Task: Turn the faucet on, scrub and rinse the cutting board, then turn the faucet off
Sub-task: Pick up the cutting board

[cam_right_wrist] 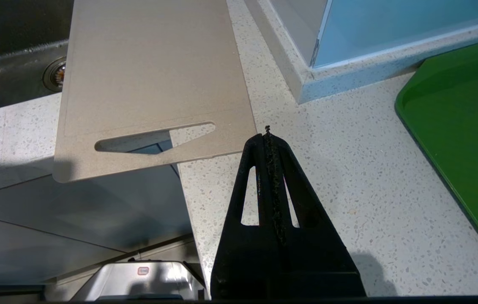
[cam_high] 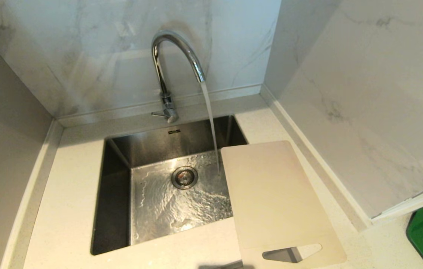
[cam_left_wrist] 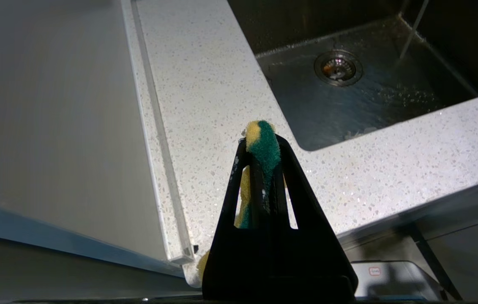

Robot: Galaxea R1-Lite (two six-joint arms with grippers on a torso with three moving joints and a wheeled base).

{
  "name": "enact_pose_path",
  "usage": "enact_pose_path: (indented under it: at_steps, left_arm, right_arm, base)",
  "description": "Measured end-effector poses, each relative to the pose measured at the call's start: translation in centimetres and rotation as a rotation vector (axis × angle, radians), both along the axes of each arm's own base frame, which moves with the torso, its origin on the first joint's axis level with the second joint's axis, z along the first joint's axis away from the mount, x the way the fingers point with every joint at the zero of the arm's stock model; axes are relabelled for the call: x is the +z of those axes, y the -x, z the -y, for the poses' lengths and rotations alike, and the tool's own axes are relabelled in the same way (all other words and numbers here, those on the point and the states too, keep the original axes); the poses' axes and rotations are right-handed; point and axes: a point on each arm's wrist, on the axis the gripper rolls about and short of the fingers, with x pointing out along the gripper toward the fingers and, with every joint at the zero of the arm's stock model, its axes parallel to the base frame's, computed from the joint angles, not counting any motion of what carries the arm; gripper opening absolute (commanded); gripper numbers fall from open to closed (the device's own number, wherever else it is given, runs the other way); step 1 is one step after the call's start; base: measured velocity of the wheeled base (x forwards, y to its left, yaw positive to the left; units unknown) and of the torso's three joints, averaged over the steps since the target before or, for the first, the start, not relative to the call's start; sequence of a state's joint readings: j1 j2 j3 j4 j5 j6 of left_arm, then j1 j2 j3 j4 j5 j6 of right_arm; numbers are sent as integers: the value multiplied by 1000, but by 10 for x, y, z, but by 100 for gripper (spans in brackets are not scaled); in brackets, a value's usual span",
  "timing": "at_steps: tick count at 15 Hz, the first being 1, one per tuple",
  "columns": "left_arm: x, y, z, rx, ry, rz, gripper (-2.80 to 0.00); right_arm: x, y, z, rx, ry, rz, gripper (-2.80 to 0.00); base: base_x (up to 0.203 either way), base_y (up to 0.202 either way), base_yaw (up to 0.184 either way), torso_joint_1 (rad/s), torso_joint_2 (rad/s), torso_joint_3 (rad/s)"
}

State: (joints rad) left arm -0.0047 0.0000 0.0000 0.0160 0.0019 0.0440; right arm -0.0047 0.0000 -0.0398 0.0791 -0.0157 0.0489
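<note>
Faucet (cam_high: 175,52) glossy chrome; sink (cam_high: 114,209) brushed steel; cutting board (cam_high: 275,194) matt plastic; countertop (cam_high: 65,194) speckled stone.

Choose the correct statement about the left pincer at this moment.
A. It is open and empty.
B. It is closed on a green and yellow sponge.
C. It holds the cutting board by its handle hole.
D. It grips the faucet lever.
B: in the left wrist view the left pincer is closed on the green and yellow sponge, above the countertop beside the sink.

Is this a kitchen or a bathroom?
Most likely a kitchen. A deep steel sink is set into a speckled countertop, a tall chrome faucet is running water into it, and a cutting board lies across the sink's edge.
</note>
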Motion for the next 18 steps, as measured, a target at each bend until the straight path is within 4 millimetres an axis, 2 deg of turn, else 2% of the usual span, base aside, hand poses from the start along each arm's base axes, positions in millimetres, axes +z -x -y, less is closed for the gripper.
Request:
enact_pose_path:
  at_steps: [5, 10, 18]
  left_arm:
    - [0, 0, 1, -37, -48, -3, -280]
    - [0, 0, 0, -5, 38, 3, -280]
    - [1, 0, 0, -4, 49, 8, -280]
  right_arm:
    - [0, 0, 0, 0, 0, 0, -280]
    - [0, 0, 0, 1, 0, 0, -280]
    - [0, 0, 0, 1, 0, 0, -280]
  base:
    - [0, 0, 0, 0, 0, 0]
    - [0, 0, 0, 0, 0, 0]
    - [0, 0, 0, 0, 0, 0]
